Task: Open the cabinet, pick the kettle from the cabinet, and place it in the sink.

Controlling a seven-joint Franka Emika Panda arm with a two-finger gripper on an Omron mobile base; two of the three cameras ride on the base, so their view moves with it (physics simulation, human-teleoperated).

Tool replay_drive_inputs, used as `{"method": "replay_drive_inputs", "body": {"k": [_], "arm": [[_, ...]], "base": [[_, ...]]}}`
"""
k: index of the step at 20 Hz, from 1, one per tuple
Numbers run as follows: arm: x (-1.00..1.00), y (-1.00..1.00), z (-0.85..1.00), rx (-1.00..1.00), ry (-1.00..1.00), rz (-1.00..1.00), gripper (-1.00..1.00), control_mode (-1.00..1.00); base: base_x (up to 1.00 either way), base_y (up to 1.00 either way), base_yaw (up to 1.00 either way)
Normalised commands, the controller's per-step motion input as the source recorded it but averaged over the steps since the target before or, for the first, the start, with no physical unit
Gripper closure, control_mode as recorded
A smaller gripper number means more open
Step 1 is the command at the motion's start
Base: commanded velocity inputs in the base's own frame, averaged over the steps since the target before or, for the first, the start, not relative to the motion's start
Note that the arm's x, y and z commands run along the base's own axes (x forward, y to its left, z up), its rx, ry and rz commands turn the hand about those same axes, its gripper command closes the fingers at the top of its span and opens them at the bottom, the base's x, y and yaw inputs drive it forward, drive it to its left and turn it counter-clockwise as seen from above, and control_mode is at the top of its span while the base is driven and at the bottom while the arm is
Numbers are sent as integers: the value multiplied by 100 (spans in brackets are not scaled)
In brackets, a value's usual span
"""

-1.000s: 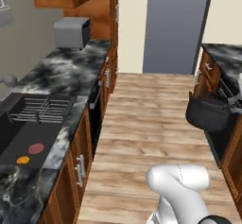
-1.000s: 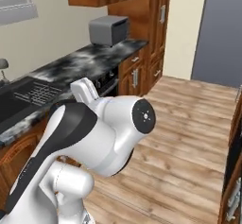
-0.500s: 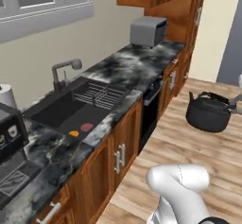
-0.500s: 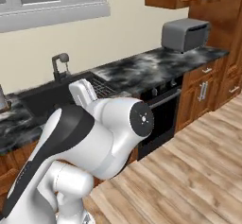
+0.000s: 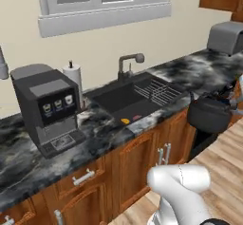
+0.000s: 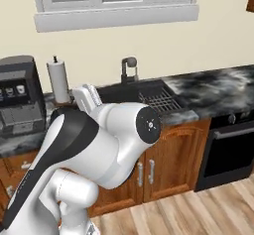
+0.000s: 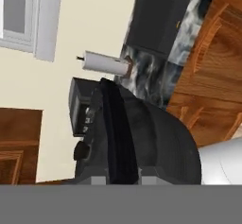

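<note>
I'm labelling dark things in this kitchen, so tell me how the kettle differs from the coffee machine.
The kettle is squat and round with an arched handle; the coffee machine is tall and boxy. The kettle hangs in the air in front of the cabinet fronts, right of the sink, while the coffee machine stands on the counter left of it. The coffee machine has a panel of small buttons; the kettle is plain. Both are dark.

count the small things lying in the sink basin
2: a yellow one and a reddish one, side by side near the front edge of the sink. The wire rack might hide more.
</note>
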Motion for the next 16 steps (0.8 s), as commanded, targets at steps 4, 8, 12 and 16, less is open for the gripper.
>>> {"method": "replay_drive_inputs", "body": {"k": [4, 8, 12, 16], "arm": [[0, 0, 0, 0, 0, 0, 100, 100], [0, 0, 0, 0, 0, 0, 100, 100], [0, 0, 0, 0, 0, 0, 100, 100], [0, 0, 0, 0, 0, 0, 100, 100]], "base": [[35, 0, 66], [32, -4, 68], [32, -12, 60], [34, -24, 39]]}}
